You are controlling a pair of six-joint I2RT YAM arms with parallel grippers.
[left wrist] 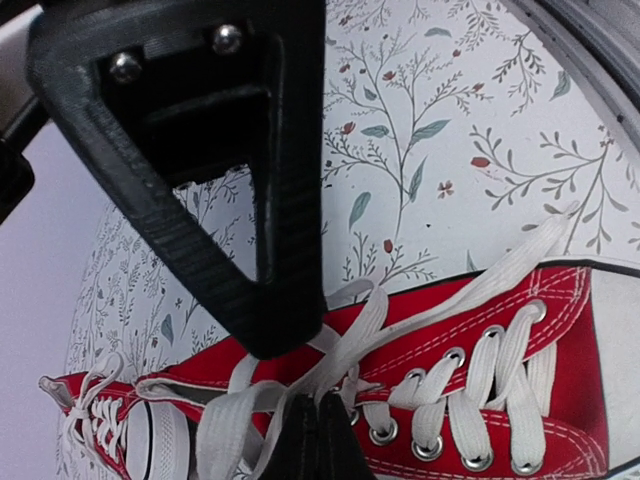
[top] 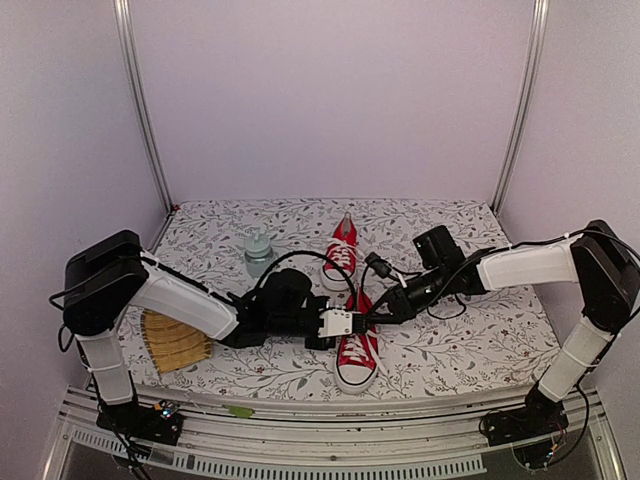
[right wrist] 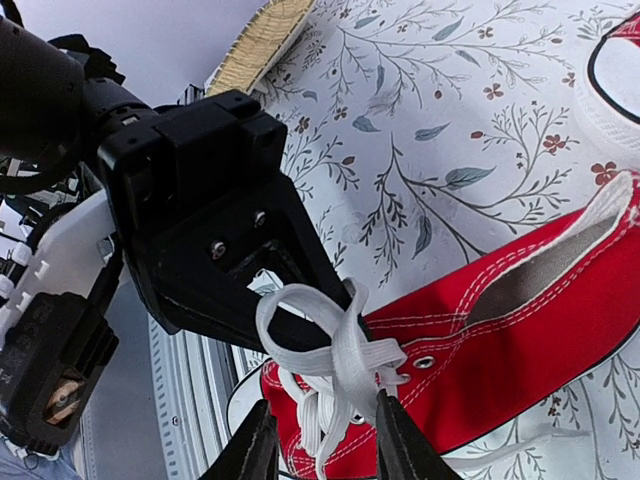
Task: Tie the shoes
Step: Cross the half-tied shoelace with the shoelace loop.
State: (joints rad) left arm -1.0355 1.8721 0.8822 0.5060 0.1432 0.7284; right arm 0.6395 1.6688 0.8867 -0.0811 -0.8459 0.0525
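Left gripper: jaws closed, pinching the white lace of the near red sneaker; arm stretched low, rightward. Right gripper: jaws partly apart, astride the white lace; arm reaching leftward. Near red sneaker: centre of the table, by its near edge. Second sneaker: just behind.

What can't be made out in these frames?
Top view: the knot on the near shoe, covered by the left hand and right hand.
Left wrist view: whether the shut left hand pinches the lace; overlapping strands hide the contact.
Right wrist view: most of the far shoe, cropped at the corner.
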